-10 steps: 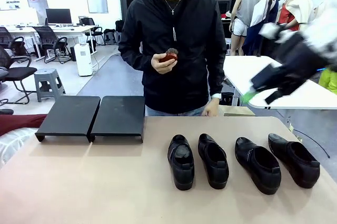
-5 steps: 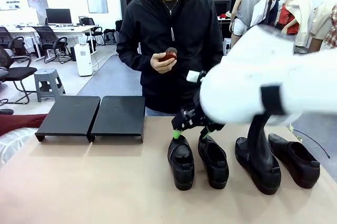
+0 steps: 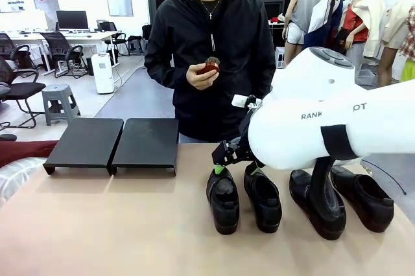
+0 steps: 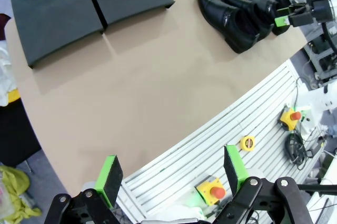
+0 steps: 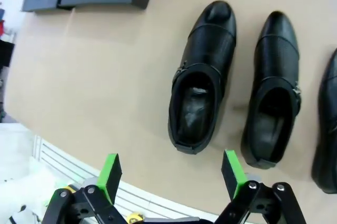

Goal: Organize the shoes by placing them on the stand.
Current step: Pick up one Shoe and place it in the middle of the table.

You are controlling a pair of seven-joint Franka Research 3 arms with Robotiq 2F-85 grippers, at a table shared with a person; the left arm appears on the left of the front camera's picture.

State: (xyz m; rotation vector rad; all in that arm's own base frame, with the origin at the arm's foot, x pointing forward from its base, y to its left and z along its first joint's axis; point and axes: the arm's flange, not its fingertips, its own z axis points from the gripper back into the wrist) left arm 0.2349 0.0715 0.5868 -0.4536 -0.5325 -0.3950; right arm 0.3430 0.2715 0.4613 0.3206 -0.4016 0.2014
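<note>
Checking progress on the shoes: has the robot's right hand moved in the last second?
Yes. The right hand swung left and down, from high above the third shoe from the left to the far end of the leftmost shoe.

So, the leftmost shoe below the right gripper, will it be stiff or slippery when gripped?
The leftmost shoe looks glossy, so the green pads may slip on it. Its opening holds its shape, so it is probably stiff. It sits low and flat, so a push likely slides it.
</note>
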